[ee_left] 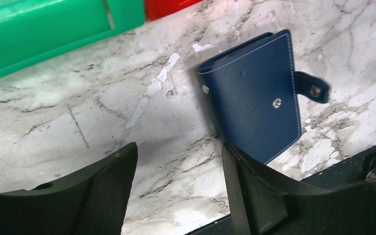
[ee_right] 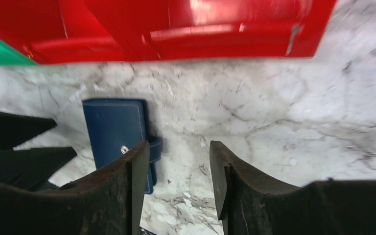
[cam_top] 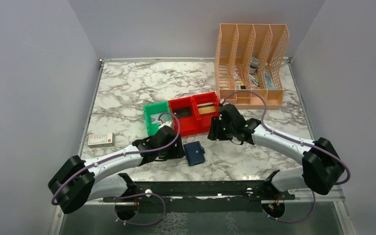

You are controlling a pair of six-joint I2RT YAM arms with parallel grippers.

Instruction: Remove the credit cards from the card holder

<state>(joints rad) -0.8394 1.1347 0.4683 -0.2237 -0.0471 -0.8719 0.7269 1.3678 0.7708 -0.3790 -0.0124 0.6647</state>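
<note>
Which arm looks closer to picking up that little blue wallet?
Probably the left. Its open fingers sit right beside the card holder; the right arm's fingers are farther back, by the red bin.

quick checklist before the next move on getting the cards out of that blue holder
1. Card holder lying flat on the marble table, gripped by neither claw: ok.
2. Snap strap undone: ok.
3. Holder opened up: not ok, folded shut.
4. Left claw open and empty: ok.
5. Right claw open and empty: ok.
6. Cards inside: cannot tell, none visible.
</note>
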